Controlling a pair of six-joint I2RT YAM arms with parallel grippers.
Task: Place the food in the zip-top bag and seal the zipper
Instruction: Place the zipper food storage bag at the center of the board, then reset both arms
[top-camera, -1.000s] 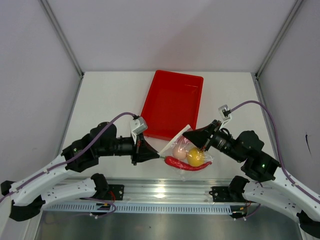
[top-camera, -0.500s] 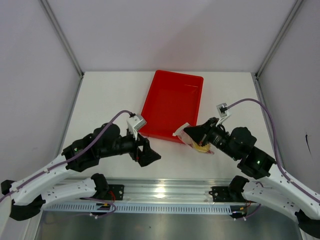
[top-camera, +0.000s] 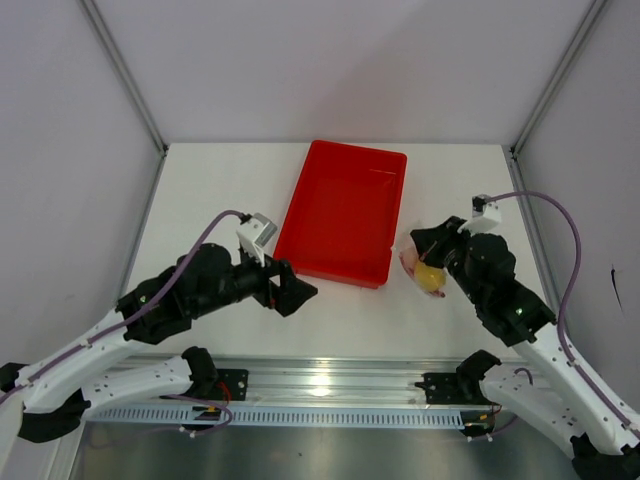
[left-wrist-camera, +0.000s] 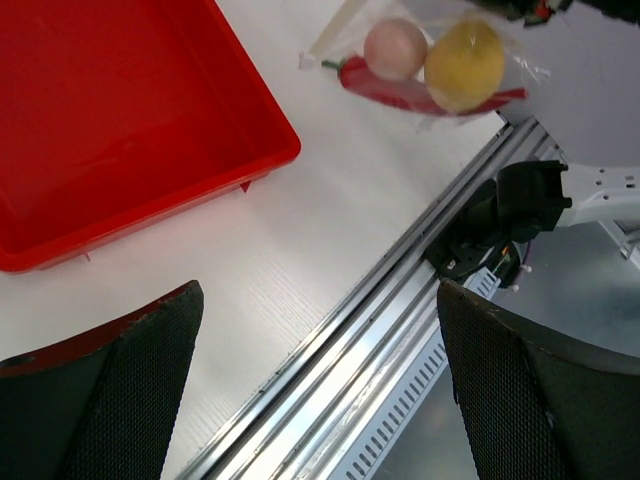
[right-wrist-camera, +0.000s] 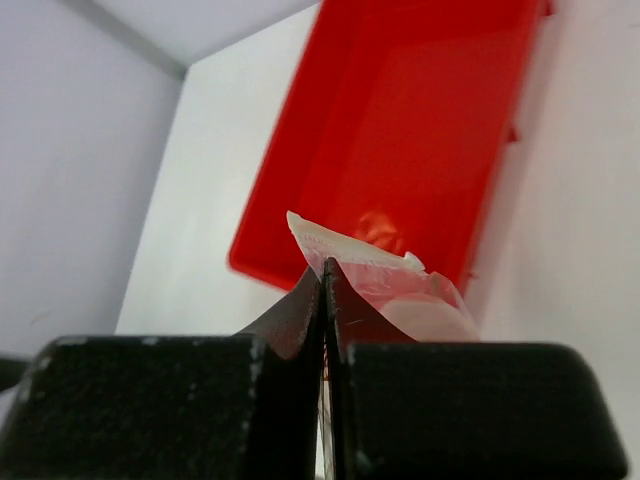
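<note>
The zip-top bag (top-camera: 422, 268) hangs from my right gripper (top-camera: 428, 246), just right of the red tray's near corner and lifted off the table. The food is inside it: the yellow fruit (top-camera: 431, 279) (left-wrist-camera: 464, 64), the pale ball (left-wrist-camera: 395, 48) and the red chili (left-wrist-camera: 400, 92). In the right wrist view the right gripper (right-wrist-camera: 322, 275) is shut on the bag (right-wrist-camera: 400, 285) just below its whitish zipper (right-wrist-camera: 345, 246) strip. My left gripper (top-camera: 298, 291) (left-wrist-camera: 320, 295) stands wide open and empty, high above the table, well left of the bag.
A large red tray (top-camera: 340, 210) (left-wrist-camera: 100, 120) (right-wrist-camera: 400, 120) lies at the table's centre, between the arms. The aluminium rail (top-camera: 320, 385) (left-wrist-camera: 400, 330) runs along the near edge. Walls close in the table on three sides.
The left gripper opened, let go of the bag and drew back to the left. The right gripper carried the bag with the food to the right, past the tray's corner.
</note>
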